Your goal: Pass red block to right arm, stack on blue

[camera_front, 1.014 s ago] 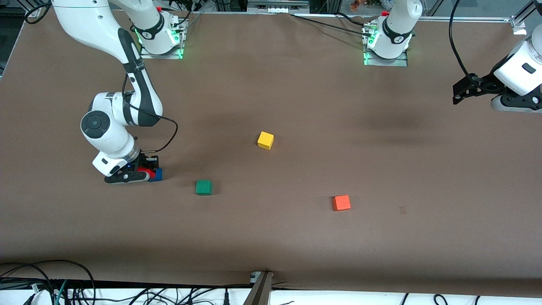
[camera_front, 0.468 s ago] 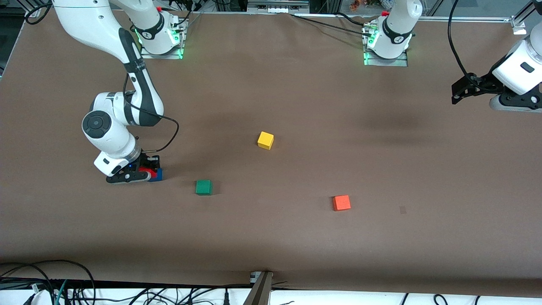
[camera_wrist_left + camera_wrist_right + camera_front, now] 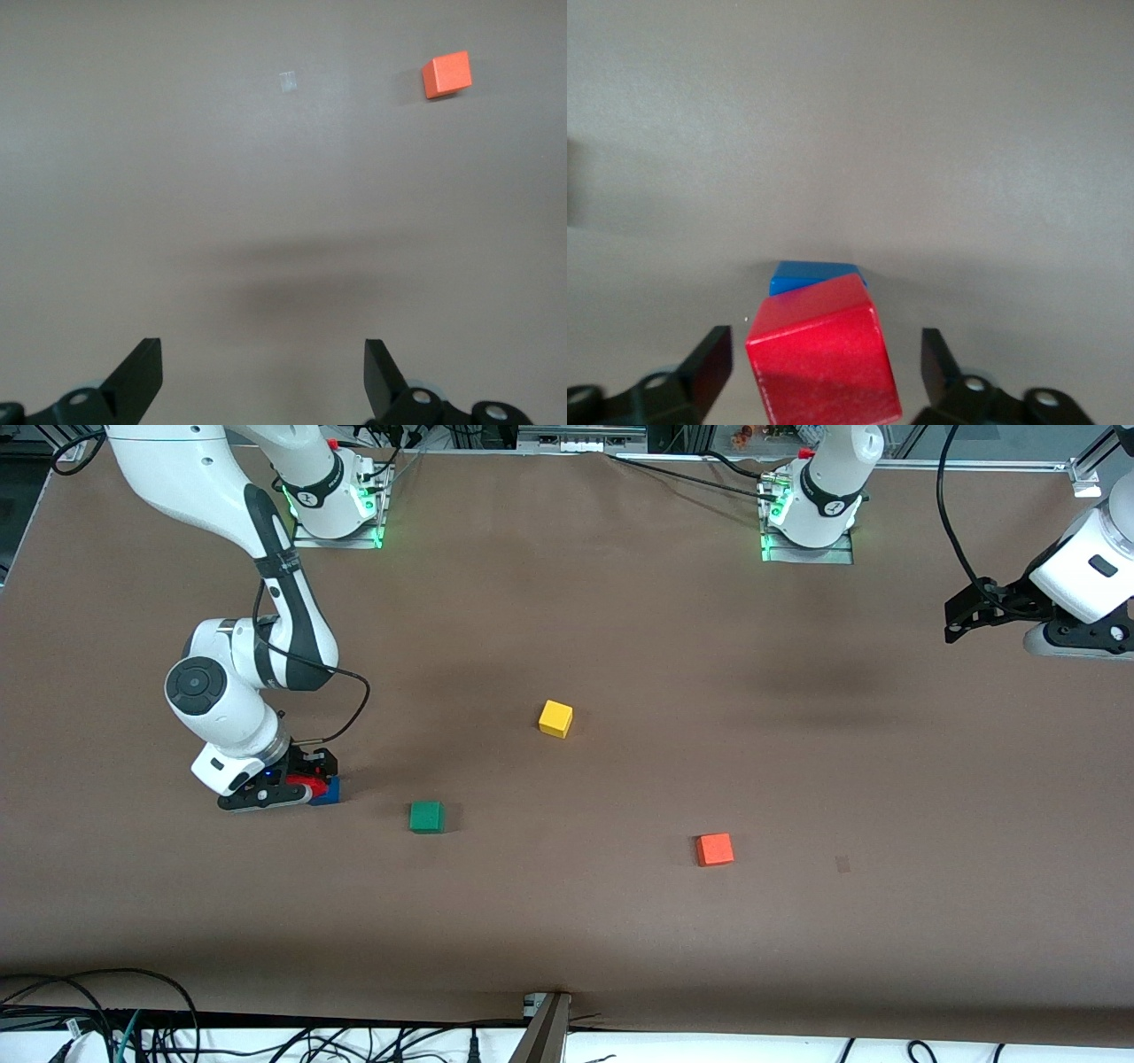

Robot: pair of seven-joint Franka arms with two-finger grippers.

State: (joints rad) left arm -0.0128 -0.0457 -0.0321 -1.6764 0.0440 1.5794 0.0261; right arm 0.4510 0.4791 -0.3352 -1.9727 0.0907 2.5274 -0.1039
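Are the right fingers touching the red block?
Apart. The right wrist view shows table in a gap between each of the fingers and the red block, which sits on the blue block.

We find no readable text, label, brand name or number in any view. The cubes' faces are plain, the brown table (image 3: pixel 620 646) carries no writing, and the small marks on the arms' joints are too small for us to read.

Yellow cube (image 3: pixel 555 718), green cube (image 3: pixel 426 817) (orange cube (image 3: pixel 714 849))
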